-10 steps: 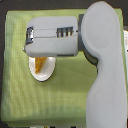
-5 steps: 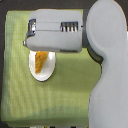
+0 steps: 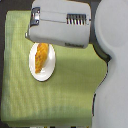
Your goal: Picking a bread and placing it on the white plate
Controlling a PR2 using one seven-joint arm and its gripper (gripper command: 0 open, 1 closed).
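From the exterior view I see the bread (image 3: 41,56) lying on the white plate (image 3: 49,71) in the left-centre of the frame, its long axis running from upper right to lower left, with the broader end toward the top and the narrower end pointing down. The bread is golden-orange with a bumpy crust and rests toward the plate's left half, its upper end reaching the plate's rim. The plate sits on a green cloth (image 3: 65,100) with a fine checked weave that covers most of the frame; a dark strip of background shows along the left edge and at the upper left corner. I see the robot's arm (image 3: 112,75) as a large pale grey mass filling the right side of the frame from top to bottom, and from it a boxy grey forearm housing (image 3: 60,25) reaches leftward across the upper part of the frame, with a dark ribbed vent on its face and a dark band near its left end. The housing's lower edge overlaps the top of the plate in the picture, right at the bread's upper end. I cannot pick out the claw's fingers in this view, so I cannot tell whether the claw is apart or together; nothing of it is seen touching the bread.
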